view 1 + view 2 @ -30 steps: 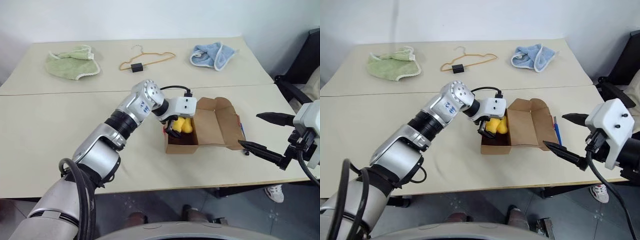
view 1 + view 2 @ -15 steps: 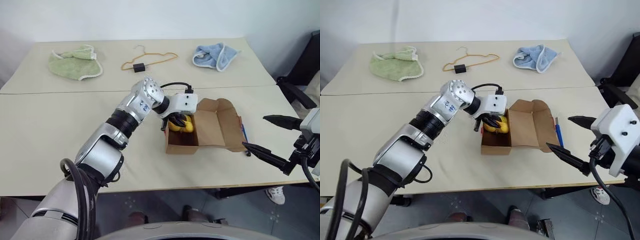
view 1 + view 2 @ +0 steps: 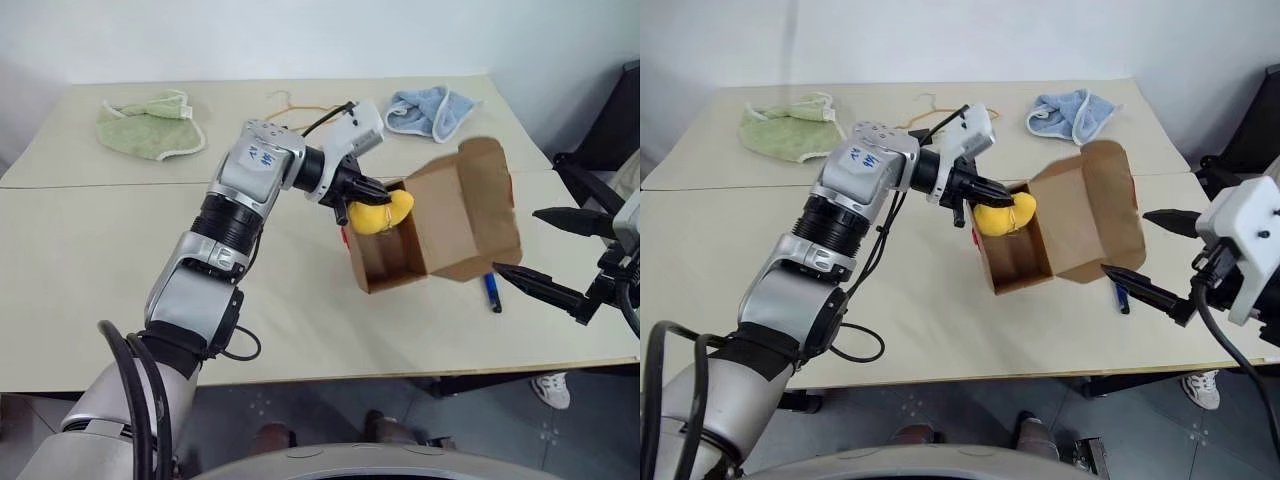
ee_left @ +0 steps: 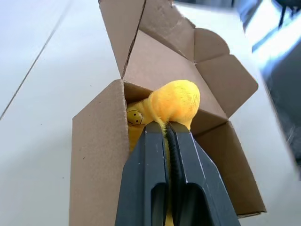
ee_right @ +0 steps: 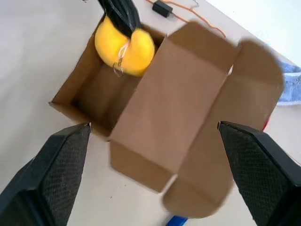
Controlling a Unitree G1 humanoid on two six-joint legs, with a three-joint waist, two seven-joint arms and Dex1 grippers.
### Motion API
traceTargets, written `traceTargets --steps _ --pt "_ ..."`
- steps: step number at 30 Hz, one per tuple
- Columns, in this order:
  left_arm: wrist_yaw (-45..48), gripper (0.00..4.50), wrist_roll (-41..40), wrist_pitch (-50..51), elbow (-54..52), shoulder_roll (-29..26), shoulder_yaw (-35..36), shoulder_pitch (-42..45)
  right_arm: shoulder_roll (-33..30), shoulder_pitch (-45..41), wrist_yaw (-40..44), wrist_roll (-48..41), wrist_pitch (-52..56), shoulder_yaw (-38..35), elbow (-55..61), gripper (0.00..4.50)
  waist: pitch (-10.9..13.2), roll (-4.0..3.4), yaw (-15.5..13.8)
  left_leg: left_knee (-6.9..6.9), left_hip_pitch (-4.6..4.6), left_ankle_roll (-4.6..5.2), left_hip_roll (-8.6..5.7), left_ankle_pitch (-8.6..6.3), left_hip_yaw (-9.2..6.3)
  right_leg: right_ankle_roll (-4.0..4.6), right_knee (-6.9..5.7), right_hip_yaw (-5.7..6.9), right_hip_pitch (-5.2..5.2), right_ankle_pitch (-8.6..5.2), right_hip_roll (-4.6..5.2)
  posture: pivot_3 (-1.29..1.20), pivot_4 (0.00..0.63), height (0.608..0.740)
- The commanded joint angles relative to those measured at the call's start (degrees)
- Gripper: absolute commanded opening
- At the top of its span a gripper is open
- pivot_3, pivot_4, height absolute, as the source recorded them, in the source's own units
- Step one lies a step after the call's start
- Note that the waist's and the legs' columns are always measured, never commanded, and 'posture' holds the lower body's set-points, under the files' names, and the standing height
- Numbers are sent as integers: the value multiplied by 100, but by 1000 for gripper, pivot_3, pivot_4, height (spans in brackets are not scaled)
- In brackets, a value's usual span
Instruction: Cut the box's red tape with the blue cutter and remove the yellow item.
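My left gripper (image 3: 372, 193) is shut on the yellow item (image 3: 380, 213), a soft rounded toy, and holds it at the open top of the box (image 3: 385, 270). In the left wrist view the fingers (image 4: 146, 160) pinch the toy (image 4: 176, 99) just above the cardboard wall (image 4: 94, 155). The brown box stands tipped, its lid (image 3: 470, 215) swung up and open. A sliver of red tape (image 3: 970, 217) shows at the box's left wall. On the table to the right of the box lies the blue cutter (image 3: 492, 291). Right of the lid, my right gripper (image 3: 1125, 241) is open and holds nothing.
Along the back of the table lie a green cloth (image 3: 150, 125), an orange wire hanger (image 3: 290, 105) partly behind my left arm, and a blue cloth (image 3: 430, 110). A dark chair (image 3: 600, 150) stands past the table's right edge. The front edge runs just below the right gripper.
My left gripper shut on the yellow item inside the box and rose with it. The box tipped up and its lid swung higher. The right gripper stayed open in place.
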State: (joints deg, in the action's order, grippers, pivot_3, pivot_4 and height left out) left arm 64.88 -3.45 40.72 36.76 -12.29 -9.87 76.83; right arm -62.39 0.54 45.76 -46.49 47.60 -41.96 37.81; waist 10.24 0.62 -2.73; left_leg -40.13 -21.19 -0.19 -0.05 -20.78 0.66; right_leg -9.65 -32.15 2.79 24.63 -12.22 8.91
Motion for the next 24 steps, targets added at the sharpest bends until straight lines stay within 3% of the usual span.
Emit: traceTargets --steps 1,5,8,15,20,24 --pt "-288 40 -515 895 -184 -20 522 235 -194 -299 151 110 -253 189 -275 4500 0 0 9 0 2 -1 0 0 1 0 0 0 0 0 0 0 150 740" --pt "-391 40 -899 1896 -121 -110 770 353 -280 -565 286 219 -383 447 -546 4500 0 0 15 0 -1 -2 0 1 0 -1 0 0 1 0 0 0 150 740" --pt "-56 40 -810 2364 -509 -470 32 -41 -348 -796 409 312 -517 709 -754 4500 -1 -1 48 0 2 -3 -1 2 3 -1 0 -1 0 1 0 0 150 740" --pt "-148 40 -578 1894 -1045 -826 -721 -568 -374 -1221 581 485 -690 1157 -1103 4500 -4 -6 113 -1 0 -8 0 4 1 -1 -2 -1 1 1 0 0 150 740" --pt "-347 40 -863 1158 -1676 -744 -234 -772 -370 -1338 679 522 -685 1244 -1168 4500 -4 -7 113 0 -2 -9 0 3 1 -1 2 -1 2 0 0 0 150 740" --pt "-220 40 -774 77 -2207 -1105 -192 -1178 -376 -1315 735 542 -637 1188 -1164 4500 -5 -8 129 1 3 -9 1 3 2 -1 1 -2 0 0 0 0 150 740"
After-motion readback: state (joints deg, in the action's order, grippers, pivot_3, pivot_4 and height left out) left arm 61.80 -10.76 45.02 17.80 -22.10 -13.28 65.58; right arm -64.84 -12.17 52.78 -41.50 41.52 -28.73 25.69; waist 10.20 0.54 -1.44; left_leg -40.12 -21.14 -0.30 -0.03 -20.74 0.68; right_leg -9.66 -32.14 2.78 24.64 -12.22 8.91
